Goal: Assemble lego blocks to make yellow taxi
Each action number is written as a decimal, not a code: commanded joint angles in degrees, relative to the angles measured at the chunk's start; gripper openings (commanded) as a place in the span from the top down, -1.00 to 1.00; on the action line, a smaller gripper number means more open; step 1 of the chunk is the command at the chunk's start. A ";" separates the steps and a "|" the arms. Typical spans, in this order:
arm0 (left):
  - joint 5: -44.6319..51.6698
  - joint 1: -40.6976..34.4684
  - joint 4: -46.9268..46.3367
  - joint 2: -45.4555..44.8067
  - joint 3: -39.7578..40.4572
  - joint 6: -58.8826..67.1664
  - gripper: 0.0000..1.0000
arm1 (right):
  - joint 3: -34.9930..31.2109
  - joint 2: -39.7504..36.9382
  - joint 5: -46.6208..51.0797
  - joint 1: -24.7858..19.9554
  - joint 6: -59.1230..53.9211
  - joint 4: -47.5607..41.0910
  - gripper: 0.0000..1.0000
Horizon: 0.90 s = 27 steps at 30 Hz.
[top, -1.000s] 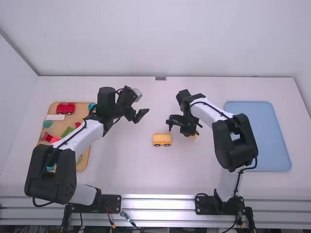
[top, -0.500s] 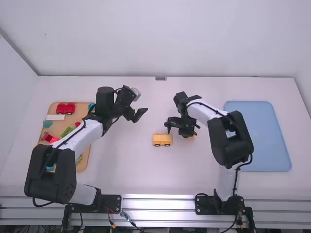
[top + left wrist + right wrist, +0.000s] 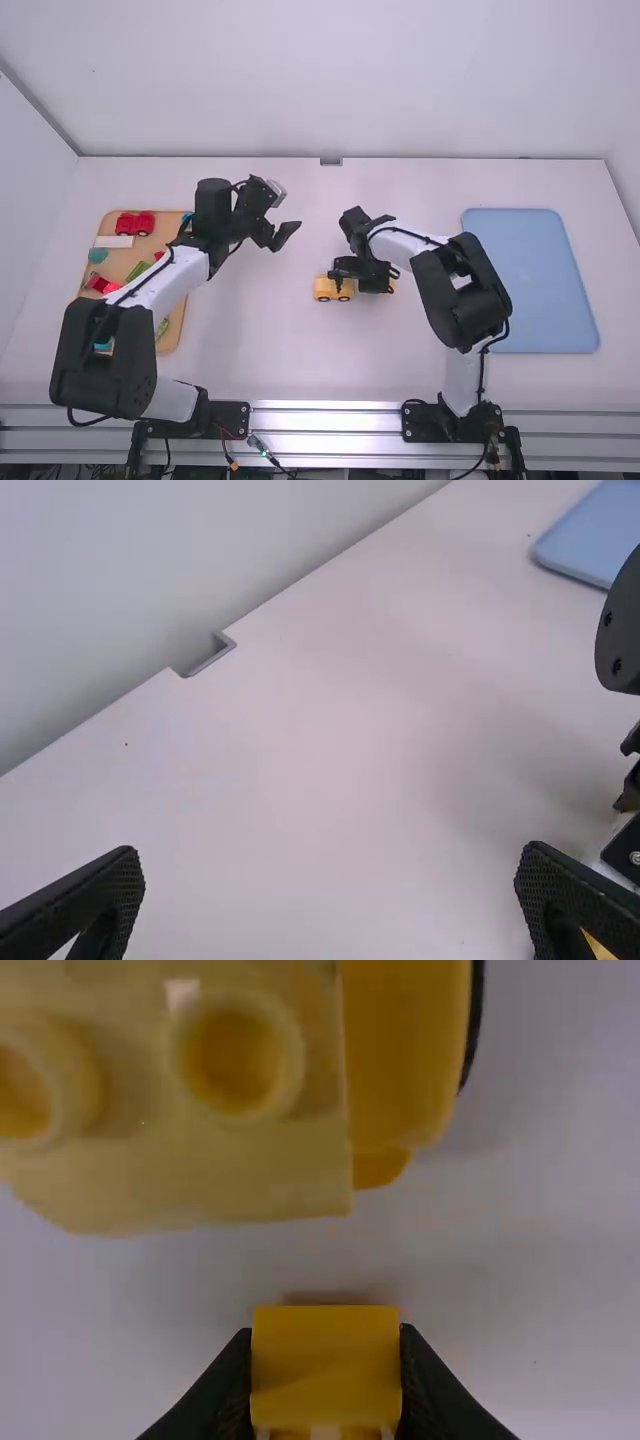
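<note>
1. Just below the middle of the high view: yellow wheeled base (image 3: 322, 288), upright on the white table (image 3: 250, 340), partly covered by the right arm's wrist parts.
2. Right gripper (image 3: 388, 279), right of that base in the high view: fingers pinching a small yellow block (image 3: 325, 1370), pads on two opposite sides of it. Right wrist view confirms the grip.
3. Block vs base: near, not touching; a gap of table shows between them in the right wrist view. Base has round studs facing up, black wheel edge at its side.
4. Left gripper (image 3: 285, 237), left of center and a bit above mid-height in the high view: over the table, fingers spread wide, nothing between them per left wrist view.
5. Left side of frame: wooden tray (image 3: 172, 332), partly under the left arm. On it: red wheeled piece (image 3: 126, 223) at upper part, white flat block (image 3: 113, 241) just below, teal round piece (image 3: 97, 255), green piece (image 3: 138, 271), more red and pink bits (image 3: 103, 285) lower down. Some pieces half hidden by arm, shapes unclear.
6. Right side of frame: blue tray (image 3: 535, 285), flat on the table, beyond the right arm's elbow.
</note>
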 commanded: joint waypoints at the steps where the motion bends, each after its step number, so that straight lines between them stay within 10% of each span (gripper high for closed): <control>1: 0.48 0.07 -0.09 0.28 0.90 0.02 -0.98 | -0.48 0.83 0.63 -0.04 -0.24 0.13 1.00; 9: 0.46 0.04 -0.09 0.28 0.92 0.00 -0.98 | 0.28 0.83 0.55 0.02 1.81 -1.31 0.73; 12: 0.46 0.04 -0.07 0.28 0.92 0.02 -0.98 | 0.28 0.83 0.50 -0.02 1.14 -0.85 -0.04; 13: 0.46 0.07 -0.07 0.28 0.90 0.02 -0.98 | 0.28 0.83 0.57 0.00 1.03 -0.57 -0.88; 14: 0.46 0.04 -0.09 0.28 0.92 0.02 -0.98 | 0.31 0.70 0.55 -0.02 1.16 0.02 -0.98; 27: 0.50 0.04 -0.13 0.28 0.90 0.00 -0.98 | 0.17 -14.80 -11.96 -3.72 -0.22 1.70 -0.97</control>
